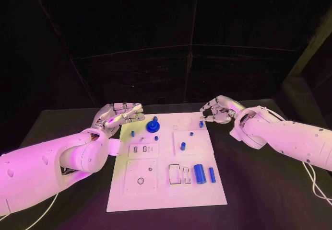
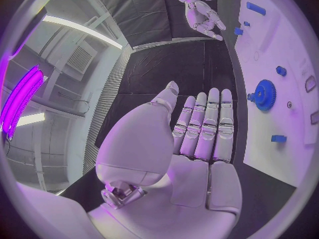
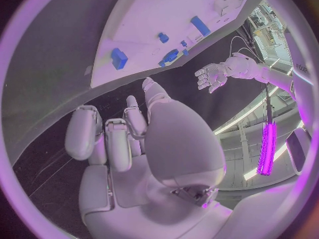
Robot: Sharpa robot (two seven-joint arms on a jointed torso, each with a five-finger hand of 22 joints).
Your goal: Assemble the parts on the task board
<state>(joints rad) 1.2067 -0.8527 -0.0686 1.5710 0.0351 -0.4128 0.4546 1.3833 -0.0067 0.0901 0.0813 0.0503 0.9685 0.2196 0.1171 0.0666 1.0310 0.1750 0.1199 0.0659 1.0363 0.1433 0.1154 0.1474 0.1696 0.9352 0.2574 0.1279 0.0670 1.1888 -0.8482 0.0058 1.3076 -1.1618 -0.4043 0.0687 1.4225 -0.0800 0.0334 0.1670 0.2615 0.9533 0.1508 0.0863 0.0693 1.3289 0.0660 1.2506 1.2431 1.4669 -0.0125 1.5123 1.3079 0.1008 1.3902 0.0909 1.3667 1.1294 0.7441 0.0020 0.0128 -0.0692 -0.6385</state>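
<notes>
Head view: task board point(image 1: 166, 191) lies mid-table, blue gear point(image 1: 152, 126) standing near its far left corner. Left hand point(image 1: 122, 115) and right hand point(image 1: 219, 110) hover at the far corners, fingers loosely apart, holding nothing. Best approach: descend squarely over one part, pinch low.

text: none legible | labels: none | numbers: none | signs: none

Head cam looks down; wrist cams behind palms; all share task board point(image 1: 168, 163)
</notes>
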